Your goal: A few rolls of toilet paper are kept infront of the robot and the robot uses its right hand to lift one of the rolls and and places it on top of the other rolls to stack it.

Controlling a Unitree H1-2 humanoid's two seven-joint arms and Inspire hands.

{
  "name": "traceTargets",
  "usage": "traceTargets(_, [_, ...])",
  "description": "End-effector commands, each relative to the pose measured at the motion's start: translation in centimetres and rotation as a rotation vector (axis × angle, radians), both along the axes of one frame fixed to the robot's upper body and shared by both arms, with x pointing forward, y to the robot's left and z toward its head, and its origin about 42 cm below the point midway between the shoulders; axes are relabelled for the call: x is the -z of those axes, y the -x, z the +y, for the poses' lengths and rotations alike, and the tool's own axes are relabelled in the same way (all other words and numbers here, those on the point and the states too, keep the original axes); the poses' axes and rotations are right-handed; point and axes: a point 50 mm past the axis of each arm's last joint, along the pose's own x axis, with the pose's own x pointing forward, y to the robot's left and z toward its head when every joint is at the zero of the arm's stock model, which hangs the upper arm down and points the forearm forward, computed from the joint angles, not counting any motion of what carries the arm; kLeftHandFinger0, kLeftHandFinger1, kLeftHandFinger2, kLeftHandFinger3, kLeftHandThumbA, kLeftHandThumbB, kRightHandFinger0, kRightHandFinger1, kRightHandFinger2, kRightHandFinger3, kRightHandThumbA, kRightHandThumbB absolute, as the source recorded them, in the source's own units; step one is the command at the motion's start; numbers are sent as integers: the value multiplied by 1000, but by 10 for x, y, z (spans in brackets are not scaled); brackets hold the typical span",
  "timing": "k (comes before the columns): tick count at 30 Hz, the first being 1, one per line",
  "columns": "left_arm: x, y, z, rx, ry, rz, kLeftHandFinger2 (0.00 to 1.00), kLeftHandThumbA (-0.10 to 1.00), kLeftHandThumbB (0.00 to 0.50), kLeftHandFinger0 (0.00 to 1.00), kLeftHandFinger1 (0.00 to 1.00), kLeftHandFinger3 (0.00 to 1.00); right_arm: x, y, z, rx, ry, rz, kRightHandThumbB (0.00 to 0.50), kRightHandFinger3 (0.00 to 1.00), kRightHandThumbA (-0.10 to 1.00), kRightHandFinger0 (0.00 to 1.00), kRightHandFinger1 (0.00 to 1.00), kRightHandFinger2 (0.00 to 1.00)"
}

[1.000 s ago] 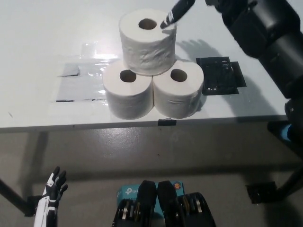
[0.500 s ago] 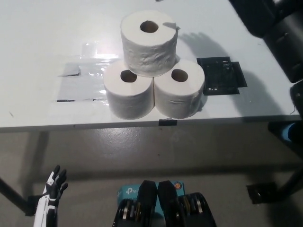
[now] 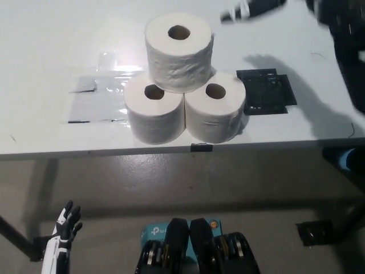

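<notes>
Three white toilet paper rolls are stacked near the front edge of the white table (image 3: 45,45). Two stand side by side, the left roll (image 3: 155,114) and the right roll (image 3: 215,111), touching each other. The third roll (image 3: 179,54) rests upright on top, bridging both. My black right hand (image 3: 254,8) is blurred at the top right, above and to the right of the stack, clear of it and holding nothing, with fingers stretched out. My white left hand (image 3: 67,224) hangs at the lower left below table height, fingers spread and empty.
A black square pad (image 3: 265,91) lies on the table just right of the stack. Shiny tape patches (image 3: 94,100) lie to its left. The table's front edge (image 3: 85,153) runs just before the rolls. A black base (image 3: 316,231) stands on the floor at lower right.
My right hand has let go of the top roll and pulled away, up and to the right. The stack has stayed still, and the left hand has not moved.
</notes>
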Motion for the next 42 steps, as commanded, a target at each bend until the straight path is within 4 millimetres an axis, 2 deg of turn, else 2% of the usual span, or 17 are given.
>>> traceTargets(1, [-9,-6,7,-1,37,-64,1000,1000,13,1000,1000,1000,-1,276,-92,-296,-790,-590,273,1000,785,1000,1000,1000])
traceTargets(2, [-7,-7,8,-2,34,-62,1000,1000,2,1000,1000,1000,19,284,-90,-303,-812,-597,223,1000,854,1000,1000,1000])
traceTargets(4, [-3,-6,10,-10,44,-49,1000,1000,0,1000,1000,1000,57,309,-81,-276,-878,-594,200,1000,902,1000,1000,1000])
traceTargets(5, [-1,-5,11,-14,51,-42,1000,1000,6,1000,1000,1000,65,317,-77,-266,-897,-602,190,1000,915,1000,1000,1000])
traceTargets(7, [1,-4,13,-13,58,-35,1000,1000,28,1000,1000,1000,87,334,-72,-273,-995,-612,216,1000,891,1000,1000,1000])
traceTargets(8, [1,-3,14,-18,56,-35,1000,1000,15,1000,1000,1000,99,341,-72,-274,-1051,-602,226,1000,886,1000,1000,1000])
traceTargets(11, [-1,-8,14,-18,58,-35,1000,1000,0,1000,1000,1000,117,347,-68,-246,-1110,-600,181,1000,877,1000,1000,1000])
traceTargets(12, [-2,-12,13,-15,63,-37,1000,1000,0,1000,1000,1000,124,343,-67,-238,-1119,-602,149,1000,869,1000,1000,1000])
traceTargets(13, [-3,-14,12,-15,63,-43,1000,1000,0,1000,1000,1000,135,337,-67,-219,-1134,-563,177,1000,879,1000,1000,1000])
traceTargets(19, [-4,-14,12,-14,62,-60,1000,1000,0,1000,1000,1000,193,324,-57,64,-1193,-453,122,1000,940,1000,1000,1000])
traceTargets(20, [-6,-15,14,-16,65,-64,1000,1000,0,1000,1000,1000,203,316,-52,105,-1188,-450,84,1000,918,1000,1000,1000])
traceTargets(26, [-7,-11,11,-15,70,-61,1000,1000,0,1000,1000,1000,262,292,-45,238,-1055,-289,115,1000,921,942,992,1000])
traceTargets(29, [-8,-12,10,-5,65,-65,1000,1000,0,1000,1000,1000,315,276,-40,329,-1057,-90,132,1000,850,968,1000,1000])
traceTargets(31, [-5,-3,6,-2,70,-43,1000,1000,0,1000,1000,1000,351,278,-41,407,-1044,38,156,1000,783,1000,1000,1000])
traceTargets(34, [-3,1,7,-6,75,-44,1000,1000,0,1000,1000,1000,383,275,-41,421,-1043,140,180,1000,752,1000,1000,1000])
traceTargets(37, [-9,-2,5,-16,72,-46,1000,1000,0,1000,1000,1000,384,267,-41,397,-1033,156,226,1000,727,1000,1000,1000])
traceTargets(42, [-12,-4,3,-7,62,-59,1000,1000,0,1000,1000,1000,387,259,-41,384,-1069,172,225,1000,650,1000,1000,1000])
